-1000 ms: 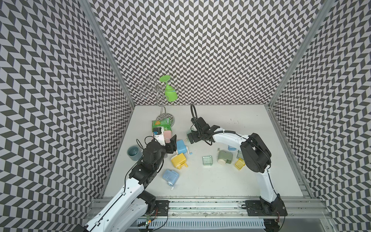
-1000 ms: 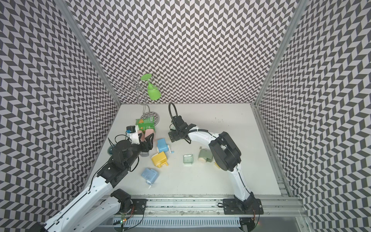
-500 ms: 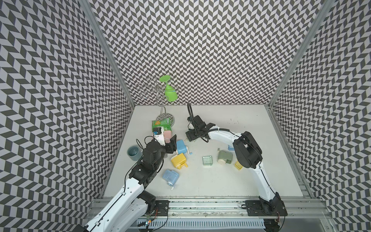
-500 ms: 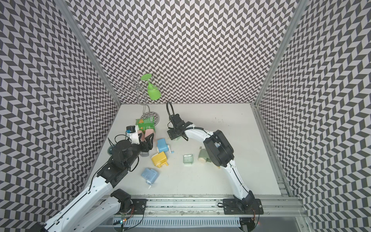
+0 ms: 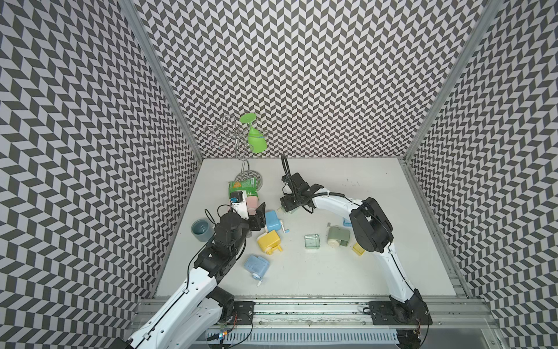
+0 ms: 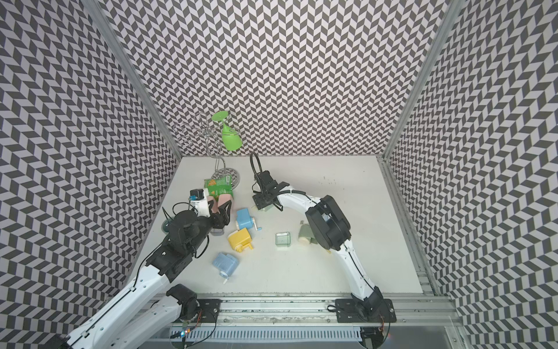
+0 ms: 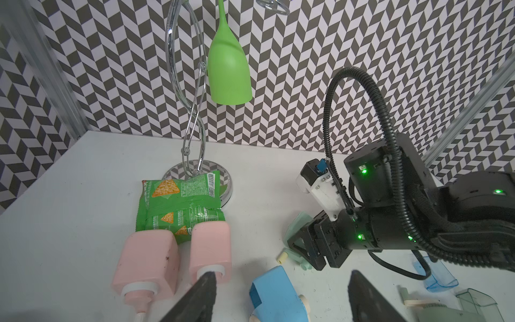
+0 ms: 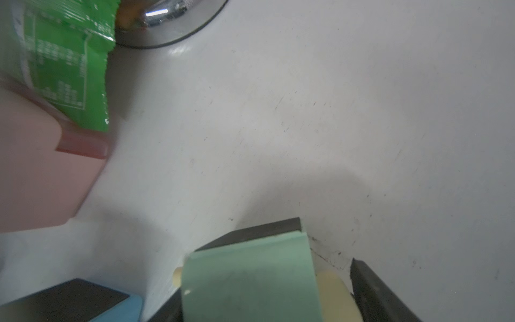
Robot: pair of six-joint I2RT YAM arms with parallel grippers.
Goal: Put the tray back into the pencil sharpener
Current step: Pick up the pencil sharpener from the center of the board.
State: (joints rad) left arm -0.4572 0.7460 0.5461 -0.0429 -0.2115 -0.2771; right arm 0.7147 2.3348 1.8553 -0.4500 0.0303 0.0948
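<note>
A pale green pencil sharpener [image 8: 250, 278] lies on the table [image 5: 332, 187], and my right gripper [image 8: 323, 248] is shut on it, a dark finger on each side. Both top views show that gripper [image 5: 285, 207] [image 6: 261, 205] low over the sharpener [image 5: 289, 210]. A clear green tray [image 5: 312, 241] [image 6: 283, 239] stands loose mid-table. A clear blue tray [image 7: 437, 276] and a yellow tray [image 5: 358, 249] lie near the right arm. My left gripper [image 7: 282, 273] [image 5: 258, 217] hangs open above a blue sharpener [image 7: 276, 295], holding nothing.
Two pink sharpeners [image 7: 178, 256] and a green chip bag [image 7: 178, 206] lie by the base of a wire rack [image 5: 249, 176] holding a green glass [image 5: 256, 140]. Yellow [image 5: 268, 240], light blue [image 5: 256, 266] and olive [image 5: 338, 237] sharpeners are scattered about. A teal cup [image 5: 200, 229] stands left.
My right gripper has shifted a little to the left and its jaws have narrowed onto the pale green sharpener. The left arm has stayed still.
</note>
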